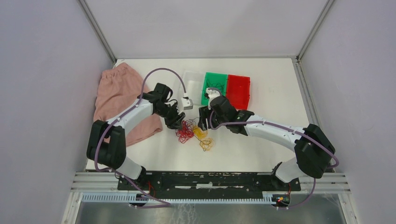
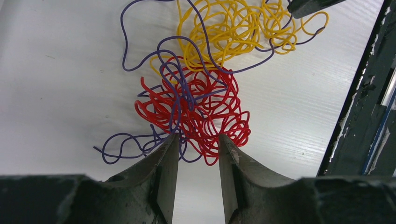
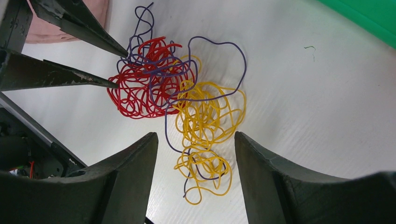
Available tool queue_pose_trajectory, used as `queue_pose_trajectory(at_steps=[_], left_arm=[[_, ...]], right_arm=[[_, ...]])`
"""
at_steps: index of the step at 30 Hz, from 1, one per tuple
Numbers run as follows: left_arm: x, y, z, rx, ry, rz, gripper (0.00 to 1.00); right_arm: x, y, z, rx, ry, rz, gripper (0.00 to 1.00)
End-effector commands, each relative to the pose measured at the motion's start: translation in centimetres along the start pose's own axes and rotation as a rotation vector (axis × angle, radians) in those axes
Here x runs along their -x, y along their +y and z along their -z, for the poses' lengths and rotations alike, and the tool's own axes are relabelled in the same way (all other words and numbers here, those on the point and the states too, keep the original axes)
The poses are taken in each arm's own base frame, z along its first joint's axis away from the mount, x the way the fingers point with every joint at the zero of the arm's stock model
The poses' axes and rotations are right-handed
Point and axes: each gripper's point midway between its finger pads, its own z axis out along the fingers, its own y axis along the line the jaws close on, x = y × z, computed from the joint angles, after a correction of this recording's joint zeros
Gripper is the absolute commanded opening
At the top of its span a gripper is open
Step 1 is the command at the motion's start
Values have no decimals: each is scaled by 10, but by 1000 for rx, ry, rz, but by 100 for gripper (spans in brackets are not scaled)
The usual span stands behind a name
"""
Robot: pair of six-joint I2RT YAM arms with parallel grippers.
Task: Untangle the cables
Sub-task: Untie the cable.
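The cables lie as one tangle on the white table: a red bundle [image 1: 185, 131] [image 2: 196, 107], a yellow bundle [image 1: 204, 139] [image 3: 205, 114], and a thin purple wire [image 3: 243, 63] threading through both. My left gripper [image 1: 175, 122] [image 2: 198, 136] is open, and its tips hover above the left edge of the red bundle, with a few red and purple loops below them. My right gripper [image 1: 203, 123] [image 3: 196, 135] is open wide and hovers well above the table, behind the lower yellow loops. The left fingers [image 3: 109, 84] show in the right wrist view against the red bundle.
A pink cloth [image 1: 121, 100] lies at the left. Behind the tangle stand a clear bin [image 1: 192, 80], a green bin [image 1: 215, 87] and a red bin [image 1: 238, 91]. A small grey-white camera [image 1: 187, 103] sits on the left wrist. The black base rail [image 2: 359, 112] runs along the near edge.
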Motion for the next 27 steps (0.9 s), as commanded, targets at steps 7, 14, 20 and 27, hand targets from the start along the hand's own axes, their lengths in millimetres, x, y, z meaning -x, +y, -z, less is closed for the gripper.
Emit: queue_pose_trajectory(at_steps=[7, 14, 20, 27], left_arm=[[18, -43, 9, -157, -58, -56, 43], [11, -61, 34, -143, -10, -107, 72], [0, -71, 35, -171, 12, -168, 77], [9, -47, 7, -62, -23, -176, 69]], right_arm=[[12, 13, 10, 57, -48, -29, 64], [12, 15, 8, 63, -41, -24, 64], [11, 19, 4, 79, -36, -37, 63], [12, 18, 7, 74, -38, -38, 63]])
